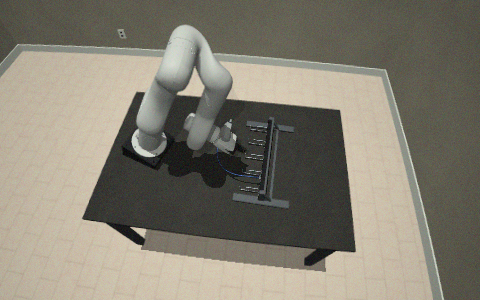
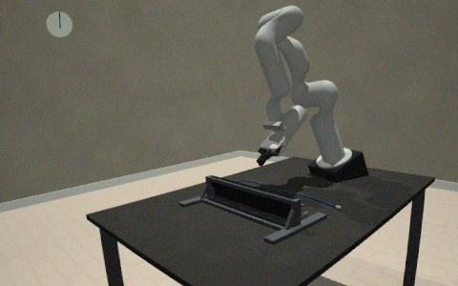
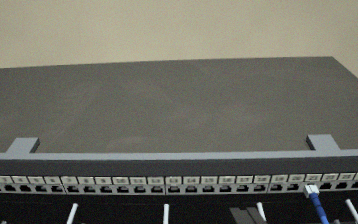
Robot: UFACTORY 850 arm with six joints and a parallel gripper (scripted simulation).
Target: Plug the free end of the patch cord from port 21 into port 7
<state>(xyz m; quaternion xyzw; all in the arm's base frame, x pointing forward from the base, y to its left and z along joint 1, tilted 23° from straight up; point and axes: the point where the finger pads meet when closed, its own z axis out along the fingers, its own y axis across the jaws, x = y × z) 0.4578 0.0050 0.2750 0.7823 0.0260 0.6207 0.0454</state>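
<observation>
Jaws clenched on nothing, the gripper hovers above the rack; it should open, then descend to the free plug lying on the bench beside the rack.

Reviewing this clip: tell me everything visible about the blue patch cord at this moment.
The patch cord is a thin blue cable. One end carries a pale plug seated in a port near the right end of the rack, under label 21 as far as it reads. From there the cord curves away over the black table and ends in a small light plug lying loose on the tabletop. The gripper hangs above, jaws shut, touching none of it.
</observation>
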